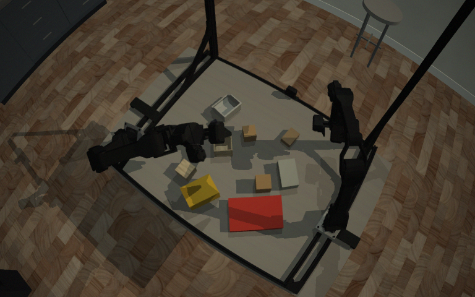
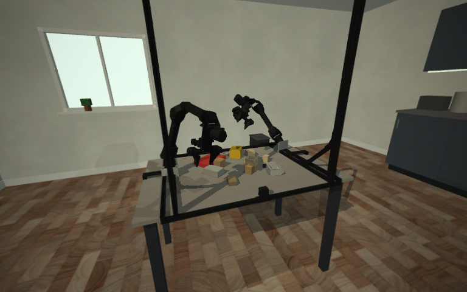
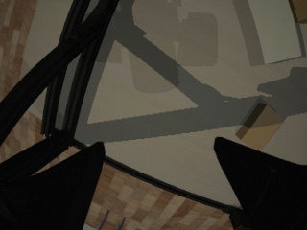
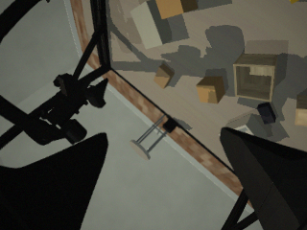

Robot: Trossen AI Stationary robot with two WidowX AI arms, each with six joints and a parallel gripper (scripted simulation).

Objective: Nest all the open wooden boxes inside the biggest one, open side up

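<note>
Though standing mouth up on the table [image 1: 245, 248] [image 2: 203, 202], not visibly joined by the rest of its set: pale wooden open box with a square mouth [image 1: 222, 153] [image 2: 251, 162] [image 4: 241, 97], probably the outermost of the nest. Inside, a paler patch, either a smaller box or merely light; impossible to tell. Nearby, pale striped wooden cube [image 1: 185, 169] [image 2: 266, 158], possibly an upturned box, and orange-brown cube [image 1: 249, 133] [image 2: 249, 168] [image 4: 211, 90], likewise closed to view. Farther out, white open rectangular box [image 1: 224, 113] [image 2: 275, 171], apparently outside the set; then large yellow block [image 1: 203, 192] [image 2: 235, 152] and red slab [image 1: 255, 213] [image 2: 206, 160].

Right gripper [image 1: 228, 133] [image 2: 242, 123] [image 4: 164, 134]: raised, fingers wide apart, nothing between. Left gripper [image 1: 319, 125] [image 2: 204, 165] [image 3: 159, 142]: likewise wide and unladen, on the side of the grey-white block [image 1: 288, 173] [image 2: 213, 171] [image 3: 279, 31].

Likely faults: wrong choice of piece, from similar wood tones; jamming on the rim, from a box lowered askew; shifting of the outer box, from a finger brushing its wall.

Hard to make out: part of the open box, covered from above by the right arm; small dark block [image 2: 264, 165] [image 4: 266, 113], too dim to identify; undersides of all closed-looking cubes, hidden throughout.
</note>
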